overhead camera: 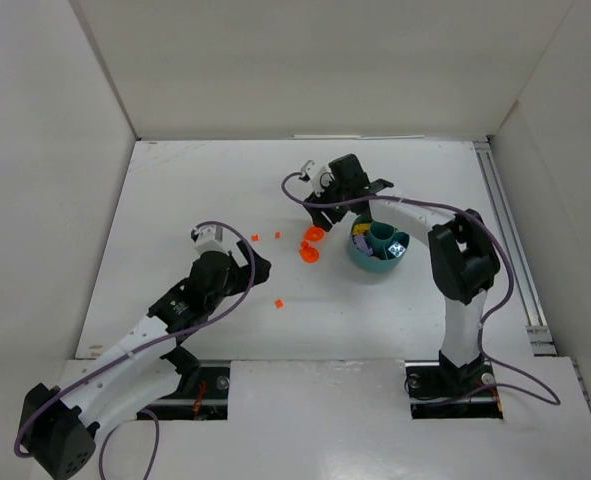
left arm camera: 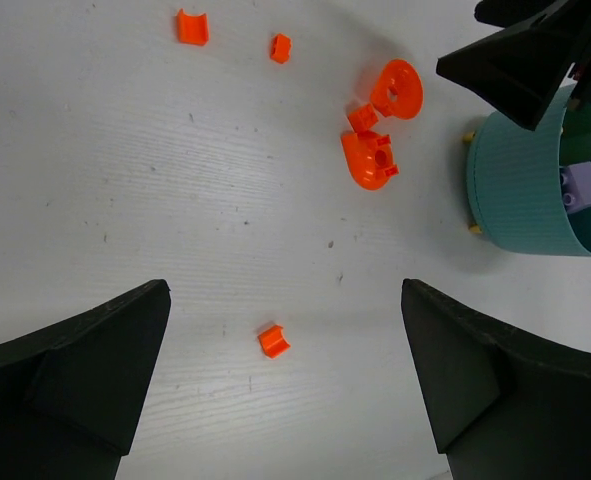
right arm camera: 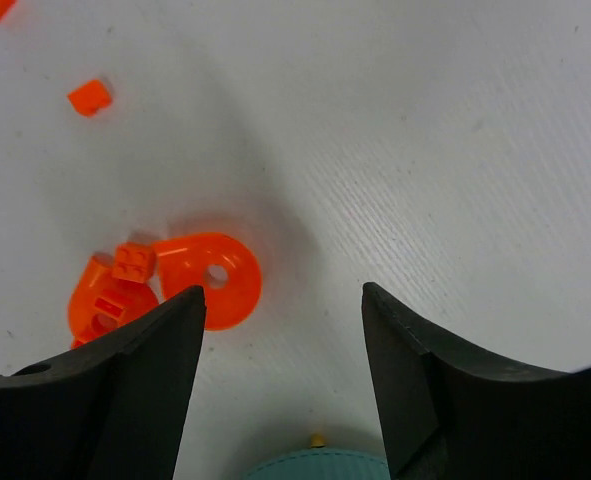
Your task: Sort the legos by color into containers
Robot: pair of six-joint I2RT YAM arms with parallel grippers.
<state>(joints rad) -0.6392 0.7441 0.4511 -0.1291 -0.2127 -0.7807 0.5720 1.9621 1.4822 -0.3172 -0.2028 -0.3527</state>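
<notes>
Table (overhead camera: 175, 200): white, walled in white.
Left gripper (left arm camera: 283, 290): wide open, empty.
Lone orange brick (left arm camera: 272, 341): between its fingers, just ahead; left arm nearer.
Round orange pieces (right arm camera: 210, 275): clustered just left of the dish.
Right gripper (right arm camera: 280, 295): open, empty, beside them.
Teal dish (left arm camera: 515, 190): rightmost, other colours inside.

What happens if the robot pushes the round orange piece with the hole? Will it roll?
Probably it slides, not rolls: the round orange piece seems to lie flat on the table. It looks like thin, hard plastic, so likely light and stiff. It sits against a small orange brick, which a push might shove along.
</notes>
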